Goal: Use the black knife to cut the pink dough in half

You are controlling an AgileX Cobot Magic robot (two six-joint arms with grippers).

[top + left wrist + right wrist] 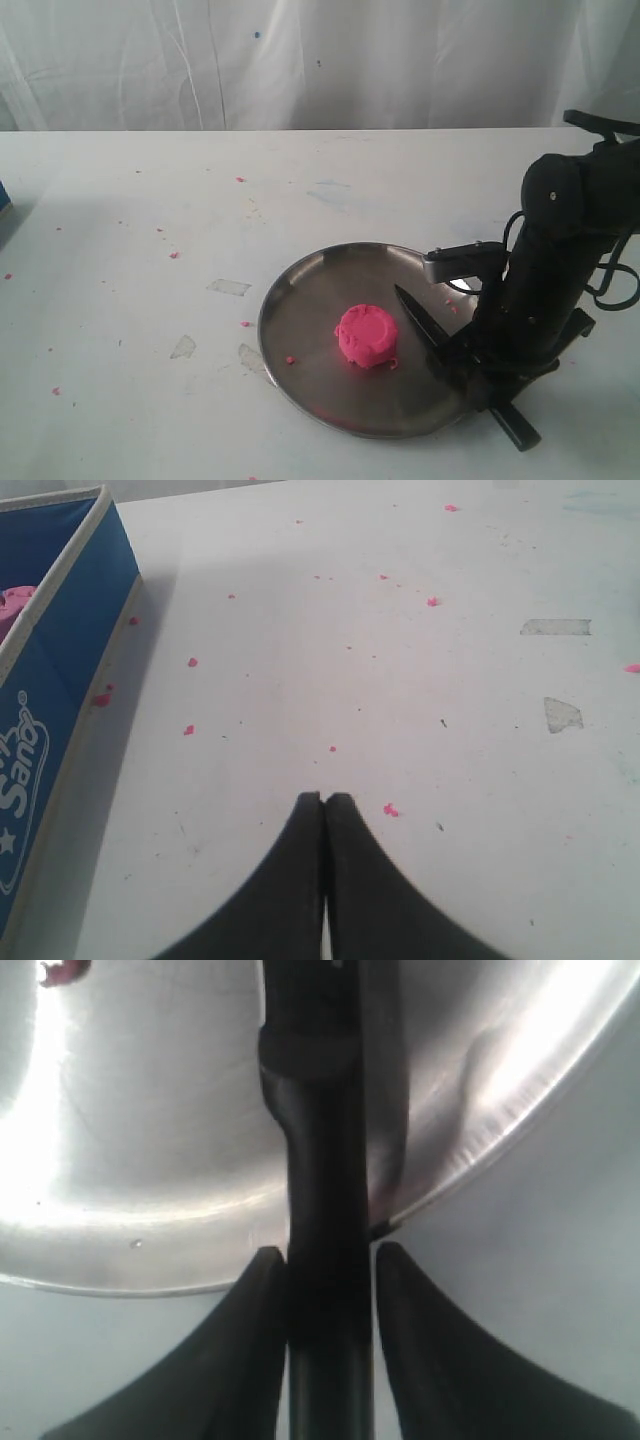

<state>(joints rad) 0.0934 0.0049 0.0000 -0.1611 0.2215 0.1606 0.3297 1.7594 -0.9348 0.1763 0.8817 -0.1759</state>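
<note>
The pink dough [366,336] is a single round puck in the middle of the steel plate [300,300]. To its right the black knife [415,315] lies with its pointed blade on the plate, and its handle runs over the rim to the table. My right gripper [470,370] straddles the handle [325,1160] at the plate's edge [130,1160]. Its jaws [328,1255] stand slightly apart; one finger is against the handle and a thin gap shows at the other. My left gripper [324,798] hovers shut and empty over bare table, far from the plate.
A blue cardboard box [60,680] stands at the table's far left edge. Tiny pink crumbs [390,809] and some tape scraps [228,287] dot the white tabletop. A white curtain closes off the back.
</note>
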